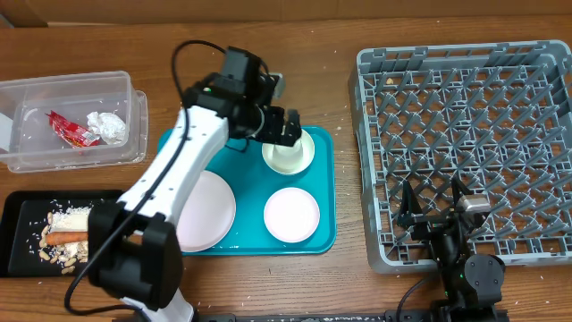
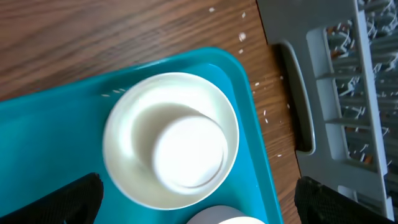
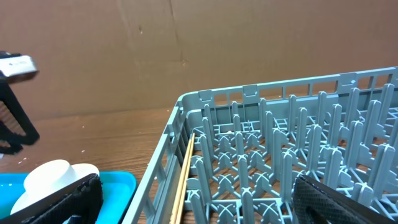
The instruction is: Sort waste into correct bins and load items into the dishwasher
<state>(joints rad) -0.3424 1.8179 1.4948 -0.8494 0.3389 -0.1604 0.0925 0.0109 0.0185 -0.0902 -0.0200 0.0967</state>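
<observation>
Black fingertips (image 2: 81,199) of the left tool (image 1: 288,130) frame the left wrist view, spread wide and released, gripping nothing. Directly beneath them sits a round white bowl (image 2: 124,143) with a small white cup (image 2: 186,152) standing inside it, apparently mouth down. Both rest at the far right of the large teal plastic serving tray (image 1: 327,179). Nearer on it lie a second white bowl (image 1: 291,216) and, to its left, a round pale pink-white plate (image 1: 214,210), partly under the arm.

Waste sorting looks finished, so loading dishes seems the step in hand. Next the tool would need to drop, clench on the bowl's rim or the cup, then carry it right to the large square grey plastic dish rack (image 1: 465,134), which holds no dish yet. The right tool (image 1: 435,210) hangs over the rack's near left corner, likewise released and empty.

At the desk's (image 1: 268,45) far left, the clear rectangular plastic tub (image 1: 31,134) holds a red crinkled snack wrapper (image 1: 73,130) and a crumpled white napkin ball (image 1: 112,128). Near left, the flat black rectangular tray (image 1: 16,224) holds an orange carrot-like stick (image 1: 67,238) among white rice and beige crumbs (image 1: 71,217).
</observation>
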